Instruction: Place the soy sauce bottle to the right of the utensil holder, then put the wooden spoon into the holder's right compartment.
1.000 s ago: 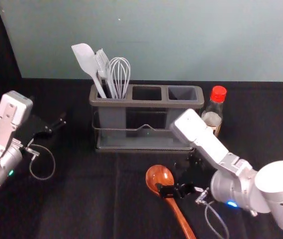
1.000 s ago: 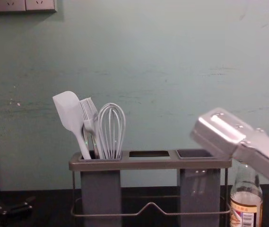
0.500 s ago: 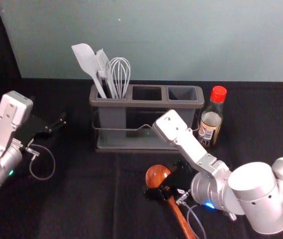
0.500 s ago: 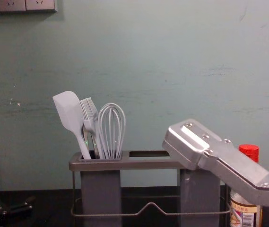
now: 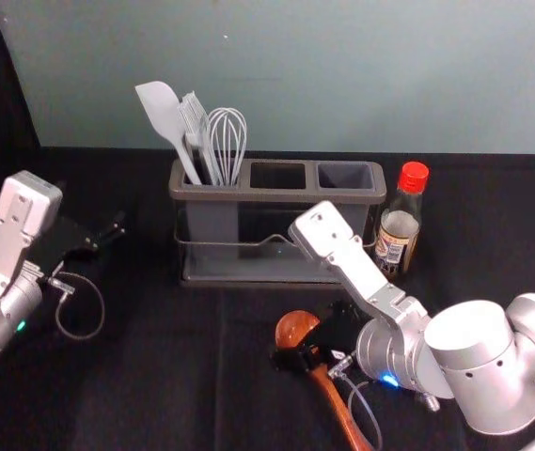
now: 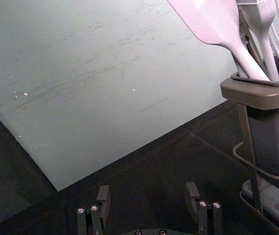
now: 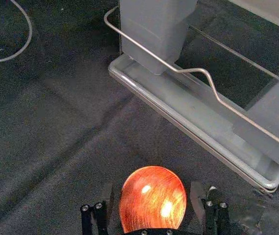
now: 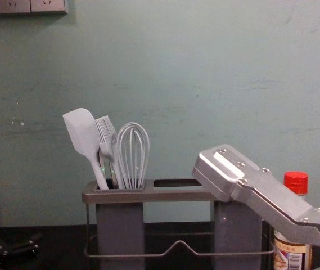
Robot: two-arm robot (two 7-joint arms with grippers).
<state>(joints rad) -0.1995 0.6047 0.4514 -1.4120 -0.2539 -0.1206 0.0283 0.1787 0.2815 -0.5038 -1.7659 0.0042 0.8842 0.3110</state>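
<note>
while the right gripper (image 7: 153, 190) hangs low over the dark cloth (image 5: 154, 395) in front of the utensil holder (image 5: 276, 195), the wooden spoon (image 5: 296, 329) lies right beneath it. the fingers (image 7: 196, 196) stand apart, one to each side of the bowl (image 7: 153, 210), with a sliver of cloth showing between wood and finger on both sides, so nothing looks clamped. the spoon's long axis runs from the bowl, which is its end nearest the holder, back toward the robot and out to the right, and the claw crosses it near the neck. whether the claw is low enough to grip cannot be told. the right arm is plainly the nearer one; the left gripper (image 6: 147, 190) is parked well off to the left, its fingers spread too.

the spoon is a glossy orange-brown, with grain and bright glints in a rounded bowl and a slim handle (image 5: 349, 423).

the soy sauce bottle (image 5: 397, 225) stands upright just to the right of the holder, so the first half of the job seems done. the next move is likely to close on the neck and lift, then turn the spoon upright over the right compartment (image 5: 345, 176). a grip too close to the rounded bowl might let it roll or slip.
</note>
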